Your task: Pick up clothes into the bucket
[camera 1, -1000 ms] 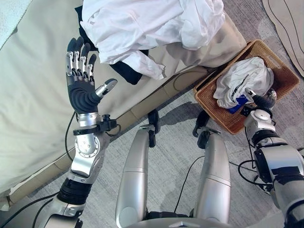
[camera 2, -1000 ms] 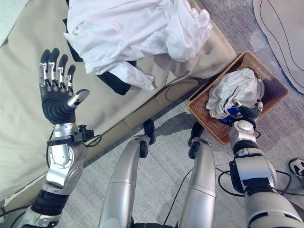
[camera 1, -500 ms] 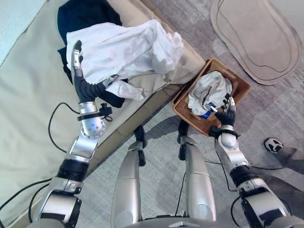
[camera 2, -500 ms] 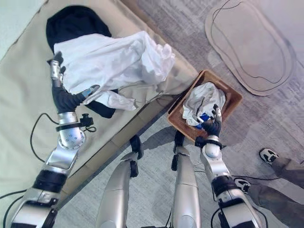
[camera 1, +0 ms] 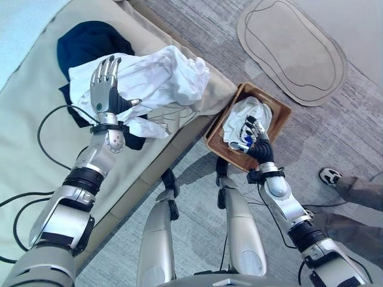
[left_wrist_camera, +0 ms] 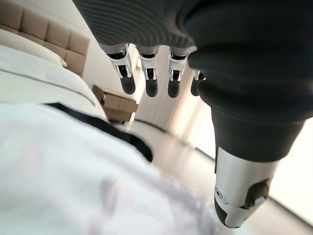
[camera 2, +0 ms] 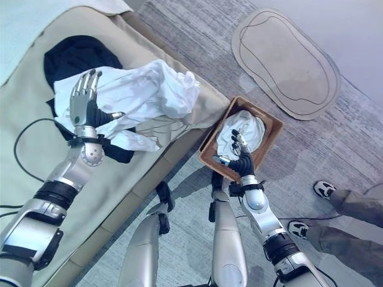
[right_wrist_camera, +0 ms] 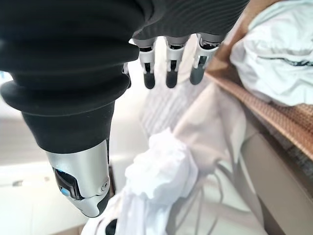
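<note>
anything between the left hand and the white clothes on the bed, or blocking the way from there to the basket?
Nothing visible. The left hand is open, right over the white clothes on the bed. The wicker basket sits on the floor beside the bed, open-topped, already holding a white garment; the right hand is open at its near edge.

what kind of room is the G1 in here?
Most likely a bedroom: a bed with a padded headboard, clothes heaped on it, a wicker basket of laundry beside it, and a floor mat on carpet.
</note>
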Robot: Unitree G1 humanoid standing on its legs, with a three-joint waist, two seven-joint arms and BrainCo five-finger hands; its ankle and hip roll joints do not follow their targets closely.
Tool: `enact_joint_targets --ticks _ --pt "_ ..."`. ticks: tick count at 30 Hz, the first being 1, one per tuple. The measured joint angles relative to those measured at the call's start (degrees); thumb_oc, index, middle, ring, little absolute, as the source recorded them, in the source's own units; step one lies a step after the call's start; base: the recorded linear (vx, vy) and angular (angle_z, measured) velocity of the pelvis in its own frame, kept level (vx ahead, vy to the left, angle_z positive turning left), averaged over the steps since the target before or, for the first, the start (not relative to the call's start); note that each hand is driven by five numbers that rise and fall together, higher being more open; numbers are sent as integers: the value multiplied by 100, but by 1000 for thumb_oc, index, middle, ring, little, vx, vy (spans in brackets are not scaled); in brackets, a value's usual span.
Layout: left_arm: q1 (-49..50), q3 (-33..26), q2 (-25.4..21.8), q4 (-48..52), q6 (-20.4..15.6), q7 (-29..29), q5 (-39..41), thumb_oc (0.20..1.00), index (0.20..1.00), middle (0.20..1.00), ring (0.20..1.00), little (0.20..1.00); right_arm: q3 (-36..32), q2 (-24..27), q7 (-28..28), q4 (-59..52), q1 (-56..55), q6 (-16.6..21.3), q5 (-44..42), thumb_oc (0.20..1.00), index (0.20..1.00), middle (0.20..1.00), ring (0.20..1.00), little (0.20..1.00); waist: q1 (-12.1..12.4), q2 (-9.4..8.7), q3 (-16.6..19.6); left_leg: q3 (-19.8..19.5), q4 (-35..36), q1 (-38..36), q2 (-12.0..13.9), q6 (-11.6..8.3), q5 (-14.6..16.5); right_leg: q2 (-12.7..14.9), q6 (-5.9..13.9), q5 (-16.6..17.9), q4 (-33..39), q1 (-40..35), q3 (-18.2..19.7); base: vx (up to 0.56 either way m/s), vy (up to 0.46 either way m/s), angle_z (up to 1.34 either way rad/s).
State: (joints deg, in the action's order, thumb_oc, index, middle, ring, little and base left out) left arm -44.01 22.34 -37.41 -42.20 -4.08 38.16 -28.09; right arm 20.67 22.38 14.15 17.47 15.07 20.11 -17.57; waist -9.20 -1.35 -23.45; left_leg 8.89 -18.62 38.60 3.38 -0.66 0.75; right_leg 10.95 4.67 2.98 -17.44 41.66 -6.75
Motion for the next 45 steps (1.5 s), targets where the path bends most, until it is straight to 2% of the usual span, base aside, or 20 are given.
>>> enact_joint_targets --ticks 3,6,12,18,22,23,24,25,26,40,45 --pt "-399 348 -280 -478 151 -41 -57 1000 1000 1000 1000 1000 1 80 -113 -129 -59 12 1 1000 1000 1000 1000 1000 -96 -181 -111 -14 -302 430 88 -56 41 -62 -10 -3 -193 400 28 -28 7 -7" --pt "-644 478 -354 -760 260 -62 -256 1000 1000 1000 1000 1000 -60 130 -134 -223 -219 104 -1 1000 1000 1000 1000 1000 -122 -353 -251 -11 -573 713 148 -107 115 -88 -70 -44 -429 692 74 0 2 -7" --pt "-1065 755 -670 -865 373 -75 -516 1000 1000 1000 1000 1000 -106 252 -158 -369 -323 161 0 1000 1000 1000 1000 1000 -108 -357 -398 -115 -1285 1399 270 -123 415 -130 -118 -249 -959 1297 112 6 3 -4" --pt "-1616 1029 -769 -982 491 -70 -741 1000 1000 1000 1000 1000 -236 297 -111 -472 -324 219 3 1000 1000 1000 1000 1000 -107 -354 -404 -116 -1553 1946 291 -114 446 -128 -109 -237 -1126 1819 162 -3 13 -1" --pt "-1726 1118 -776 -1010 493 -69 -742 1000 1000 1000 1000 1000 -238 283 -104 -492 -328 226 9 1000 1000 1000 1000 1000 -106 -355 -404 -96 -1574 2028 285 -112 448 -120 -86 -220 -1122 1901 191 -1 9 -1" --pt "-1729 1124 -776 -1008 491 -69 -746 959 959 959 959 959 -239 280 -100 -493 -332 229 11 1000 1000 1000 1000 1000 -106 -355 -403 -96 -1576 2028 284 -103 445 -118 -87 -220 -1126 1902 192 0 0 0" --pt "-1737 1127 -776 -1008 491 -70 -759 689 689 689 689 689 -243 280 -96 -493 -332 229 14 1000 1000 1000 1000 1000 -103 -355 -403 -96 -1572 2028 282 -99 445 -117 -87 -220 -1125 1905 194 0 0 0" --pt "-1741 1130 -776 -1007 488 -67 -798 564 564 564 564 564 -250 278 -95 -494 -331 230 15 1000 1000 1000 1000 1000 -101 -355 -403 -90 -1569 2029 276 -99 446 -112 -87 -220 -1125 1915 199 0 0 0" --pt "-1743 1130 -776 -1000 487 -63 -890 200 200 200 200 200 -256 278 -92 -496 -331 230 15 1000 1000 1000 1000 1000 -98 -356 -401 -78 -1565 2029 276 -97 447 -112 -87 -221 -1127 1926 208 0 0 0" --pt "-1983 1241 -890 -819 336 -234 -940 200 200 200 200 200 -326 274 -110 -515 -333 244 13 1000 1000 1000 1000 1000 -74 -348 -386 36 -1552 2024 243 -97 445 -72 -97 -169 -1164 1982 293 -1 6 -1" --pt "-1632 1199 -870 -464 285 -333 -939 200 200 200 200 200 -315 143 -114 -438 -310 243 11 1000 1000 1000 1000 1000 -36 -344 -387 42 -1449 1751 220 -91 438 -54 -101 -171 -1152 1741 288 0 0 0"
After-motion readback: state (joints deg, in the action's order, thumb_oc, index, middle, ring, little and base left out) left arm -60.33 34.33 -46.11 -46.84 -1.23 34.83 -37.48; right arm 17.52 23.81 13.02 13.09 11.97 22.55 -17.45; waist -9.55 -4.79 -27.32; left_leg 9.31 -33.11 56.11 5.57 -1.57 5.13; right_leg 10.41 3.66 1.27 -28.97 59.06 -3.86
